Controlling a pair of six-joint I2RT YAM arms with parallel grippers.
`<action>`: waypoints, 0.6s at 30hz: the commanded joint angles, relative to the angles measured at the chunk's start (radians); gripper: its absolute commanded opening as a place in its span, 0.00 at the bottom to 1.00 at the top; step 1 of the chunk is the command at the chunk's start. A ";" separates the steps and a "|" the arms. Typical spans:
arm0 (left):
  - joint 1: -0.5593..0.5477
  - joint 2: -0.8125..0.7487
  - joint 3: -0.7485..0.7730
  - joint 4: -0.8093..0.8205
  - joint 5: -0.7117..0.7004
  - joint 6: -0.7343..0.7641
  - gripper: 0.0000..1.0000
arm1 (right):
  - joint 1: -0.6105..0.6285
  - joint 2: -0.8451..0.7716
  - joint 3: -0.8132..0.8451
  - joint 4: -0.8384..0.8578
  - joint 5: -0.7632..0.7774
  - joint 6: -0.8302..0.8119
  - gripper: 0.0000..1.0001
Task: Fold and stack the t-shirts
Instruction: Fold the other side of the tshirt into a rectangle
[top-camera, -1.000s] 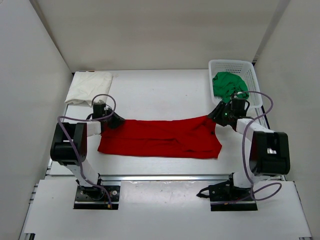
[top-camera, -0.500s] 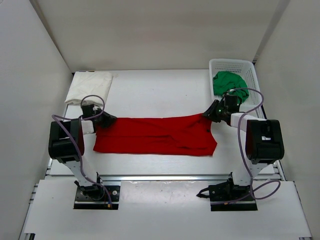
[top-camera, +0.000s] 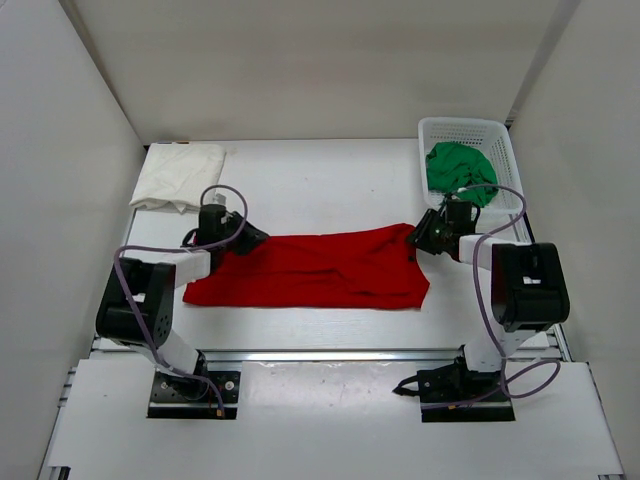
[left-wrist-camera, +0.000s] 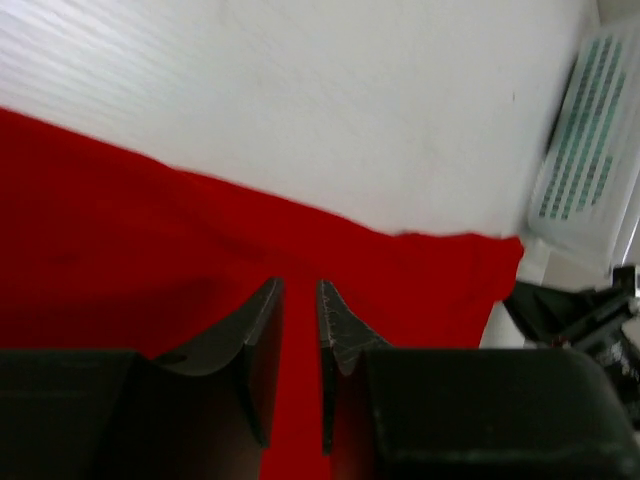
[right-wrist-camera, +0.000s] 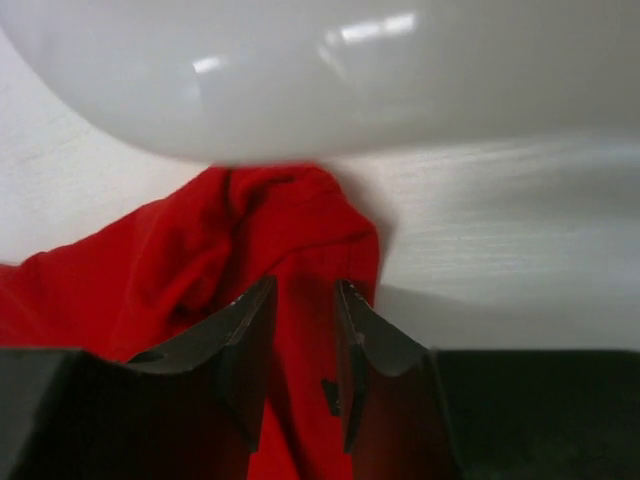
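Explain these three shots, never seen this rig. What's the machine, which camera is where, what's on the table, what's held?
Two small robot arms are bolted at the near edge of a white table. The wide picture comes from a fixed camera above and behind them. The other two come from a camera on each wrist, looking past that arm's own fingers. A red t-shirt lies spread across the table. Neither gripper holds anything: the left is slightly open above its far edge and the right slightly open at its far right corner. A folded white garment lies at far left. At far right, a white plastic basket holds a crumpled green garment.
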 joint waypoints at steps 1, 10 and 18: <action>-0.073 -0.062 -0.036 0.005 -0.053 0.029 0.31 | -0.004 0.026 0.041 0.083 0.005 -0.001 0.28; -0.129 0.005 -0.068 0.034 -0.054 0.044 0.30 | 0.039 0.103 0.096 0.092 0.051 0.005 0.26; -0.113 0.008 -0.125 0.051 -0.077 0.064 0.30 | 0.088 -0.028 0.018 0.101 0.166 -0.002 0.24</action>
